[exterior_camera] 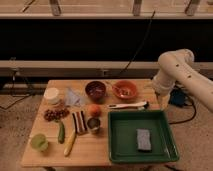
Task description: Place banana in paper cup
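White arm [176, 65]: elbow raised, forearm angled down over the counter's [95, 152] right edge.
Claw [156, 93]: spread wide, holding nothing.
Banana [70, 143]: well apart from claw, lying beside cucumber [61, 132].
Paper cup [51, 95]: across counter from claw.

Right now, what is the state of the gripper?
The gripper: open, holding nothing, at the far right edge of the table; the banana lies on the table.
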Available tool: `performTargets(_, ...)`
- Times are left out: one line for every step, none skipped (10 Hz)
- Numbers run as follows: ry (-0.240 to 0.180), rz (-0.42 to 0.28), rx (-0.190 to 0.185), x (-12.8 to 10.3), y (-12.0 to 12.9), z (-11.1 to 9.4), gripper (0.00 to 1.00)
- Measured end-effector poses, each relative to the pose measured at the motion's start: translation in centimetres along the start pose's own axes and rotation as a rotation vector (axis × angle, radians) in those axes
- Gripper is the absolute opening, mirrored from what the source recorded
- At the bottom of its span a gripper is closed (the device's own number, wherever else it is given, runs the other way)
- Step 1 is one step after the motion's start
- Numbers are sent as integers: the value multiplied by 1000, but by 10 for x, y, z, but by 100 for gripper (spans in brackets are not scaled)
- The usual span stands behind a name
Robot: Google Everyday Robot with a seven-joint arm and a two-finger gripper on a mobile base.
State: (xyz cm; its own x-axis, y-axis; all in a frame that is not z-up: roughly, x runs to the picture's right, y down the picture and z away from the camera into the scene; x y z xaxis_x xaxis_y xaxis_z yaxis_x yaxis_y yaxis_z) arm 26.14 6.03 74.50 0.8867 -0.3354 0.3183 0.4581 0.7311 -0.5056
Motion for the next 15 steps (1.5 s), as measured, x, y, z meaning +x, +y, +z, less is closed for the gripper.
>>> performTargets(0, 0, 0, 0, 0, 0, 80)
performTargets(0, 0, 0, 0, 0, 0, 80)
performTargets(0, 0, 0, 0, 0, 0, 80)
performTargets(0, -2, -1, 0, 0, 0, 80)
performTargets(0, -5, -2, -1, 0, 0, 80)
performTargets(0, -30, -3, -6, 2, 2, 80)
performTargets(-3, -72, -6, -21, 7, 6, 80)
performTargets(-6, -100, -12, -37, 10, 10, 80)
performTargets(-12, -132, -18, -60, 8, 17, 80)
performTargets(-16, -161, -25, -82, 4, 22, 80)
performTargets(-22, -195, -33, -109, -2, 29, 80)
performTargets(-26, -224, -42, -131, -8, 35, 80)
performTargets(-29, -261, -54, -159, -16, 44, 80)
performTargets(-32, -290, -63, -182, -24, 51, 80)
performTargets(-36, -317, -70, -203, -30, 57, 80)
